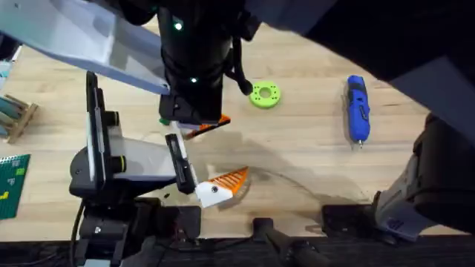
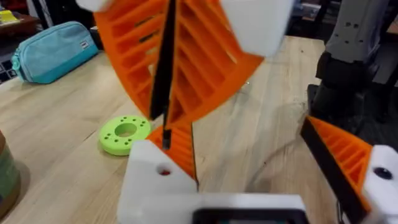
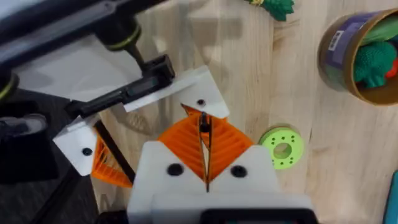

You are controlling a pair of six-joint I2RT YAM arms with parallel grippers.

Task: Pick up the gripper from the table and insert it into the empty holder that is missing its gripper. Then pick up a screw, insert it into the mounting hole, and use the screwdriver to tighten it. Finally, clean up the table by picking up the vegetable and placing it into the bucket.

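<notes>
Nearly seated: finger at the holder, much of it hidden

You see the right gripper (image 3: 205, 140) with its orange pads pressed together on a thin dark edge. In the left wrist view that edge runs down into the gripper (image 2: 180, 149), whose ribbed orange end touches the empty holder (image 2: 152, 180) just beside its small hole. You cannot tell how deep it sits, because the blurred pads cover its upper part.

From overhead, your right arm rises large and dark across the top centre and hides the holder. An orange tip pokes out under it, left of centre. Lower down, a second orange finger (image 1: 231, 179) sits in its own white mount on your left gripper (image 1: 111, 167).

The screwdriver (image 1: 357, 107) lies at the upper right of the table (image 1: 312, 163), well apart from the lime-green disc (image 1: 265, 95). In the right wrist view the vegetable (image 3: 277, 6) is cut off at the top edge, and the bucket (image 3: 339, 62) is cropped at the upper right with something green inside.
</notes>
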